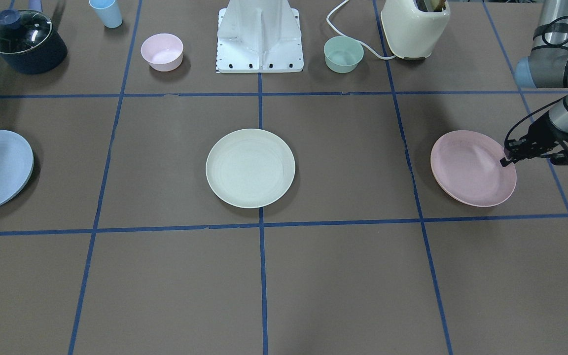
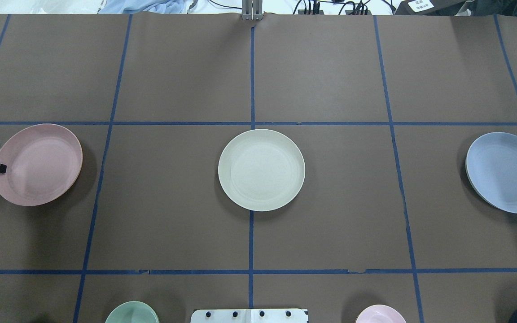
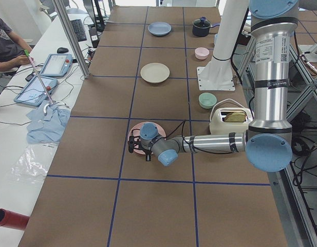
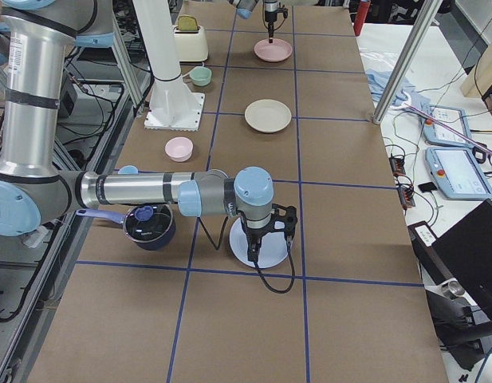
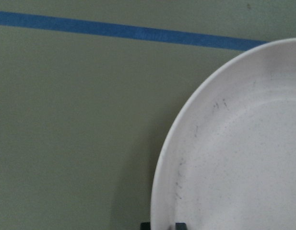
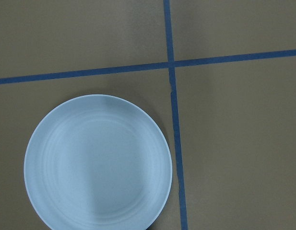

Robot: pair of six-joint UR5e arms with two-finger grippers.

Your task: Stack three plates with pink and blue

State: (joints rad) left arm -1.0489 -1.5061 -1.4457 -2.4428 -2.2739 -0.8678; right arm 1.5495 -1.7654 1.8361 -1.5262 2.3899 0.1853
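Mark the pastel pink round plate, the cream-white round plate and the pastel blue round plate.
pastel pink round plate (image 2: 37,165), overhead view, its centre
cream-white round plate (image 2: 261,170), overhead view, its centre
pastel blue round plate (image 6: 98,166), right wrist view, its centre

toaster, lidded pot, blue cup

Even overhead light, soft shadows; the left wrist view washes the pink plate pale.
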